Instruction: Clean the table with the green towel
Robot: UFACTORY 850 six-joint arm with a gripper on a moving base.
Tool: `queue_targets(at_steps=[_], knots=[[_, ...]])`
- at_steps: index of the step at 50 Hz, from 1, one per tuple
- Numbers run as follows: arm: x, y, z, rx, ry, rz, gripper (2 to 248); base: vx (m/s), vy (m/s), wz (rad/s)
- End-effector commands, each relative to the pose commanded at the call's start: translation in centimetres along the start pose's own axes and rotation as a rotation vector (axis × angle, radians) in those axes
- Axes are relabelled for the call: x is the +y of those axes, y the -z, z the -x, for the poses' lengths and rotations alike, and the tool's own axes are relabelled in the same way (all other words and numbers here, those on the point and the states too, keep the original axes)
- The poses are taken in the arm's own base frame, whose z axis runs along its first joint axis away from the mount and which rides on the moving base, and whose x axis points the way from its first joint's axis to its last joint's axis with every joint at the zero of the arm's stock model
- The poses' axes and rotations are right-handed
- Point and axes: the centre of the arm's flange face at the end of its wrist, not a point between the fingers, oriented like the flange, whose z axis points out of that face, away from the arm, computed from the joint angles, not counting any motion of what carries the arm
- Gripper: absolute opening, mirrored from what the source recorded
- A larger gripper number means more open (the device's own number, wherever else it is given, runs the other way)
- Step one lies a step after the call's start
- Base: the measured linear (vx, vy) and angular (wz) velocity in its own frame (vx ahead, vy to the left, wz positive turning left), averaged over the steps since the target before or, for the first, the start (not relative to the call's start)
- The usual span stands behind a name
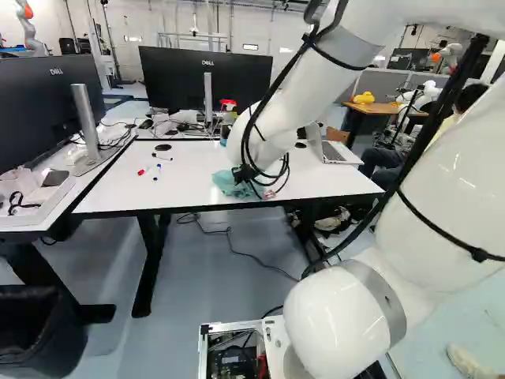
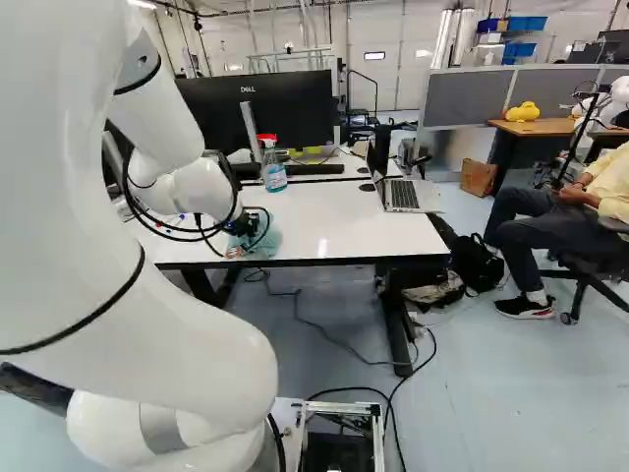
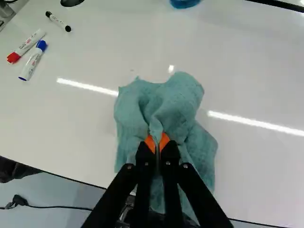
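1. Green towel (image 3: 178,102) lies on the white table (image 3: 256,80), bunched up, with creases running through its raised middle and looser cloth spread out around it
2. My gripper (image 2: 239,224) is pinching a fold of that towel, with one orange pad (image 3: 150,143) against each side of the cloth
3. Seen along my gripper (image 3: 157,144), the bulk of the towel sits ahead of my fingertips, some cloth shows out to both sides of them, and more lies under my fingers, towards the near edge of the table
4. My arm (image 1: 304,91) reaches out over the table and bends down to the towel, which is close to the near edge in both base views
5. Three markers lie well apart from the towel, to its left in the left base view: a red-capped marker (image 3: 26,45) and a blue-capped marker (image 3: 33,61) side by side, and a thinner black-capped marker (image 3: 58,21) near them
6. The spray bottle (image 2: 274,172) stands on the table beyond the towel; it has a red and white top and blue liquid inside
7. An open laptop (image 2: 403,195) sits on the table to the right of the bottle in the right base view
8. A dark round disc (image 1: 163,148) lies on the table beyond the markers, and a big black monitor (image 1: 209,79) stands farther back
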Motion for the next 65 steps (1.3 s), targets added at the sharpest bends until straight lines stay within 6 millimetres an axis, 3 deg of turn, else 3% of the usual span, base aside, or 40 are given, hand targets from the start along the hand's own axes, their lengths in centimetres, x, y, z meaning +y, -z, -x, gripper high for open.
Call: queue_targets(at_steps=[15,31,52,65], knots=[[2.3,0.3,0.3,0.001,-0.047,0.038,30,0.0,0.0,0.0],[3.9,-1.1,-1.6,-0.001,-0.076,0.061,30,0.0,0.0,0.0],[4.6,-3.7,-5.0,0.002,-0.084,0.067,30,0.0,0.0,0.0],[3.9,-5.2,-6.9,0.006,-0.067,0.054,30,0.0,0.0,0.0]])
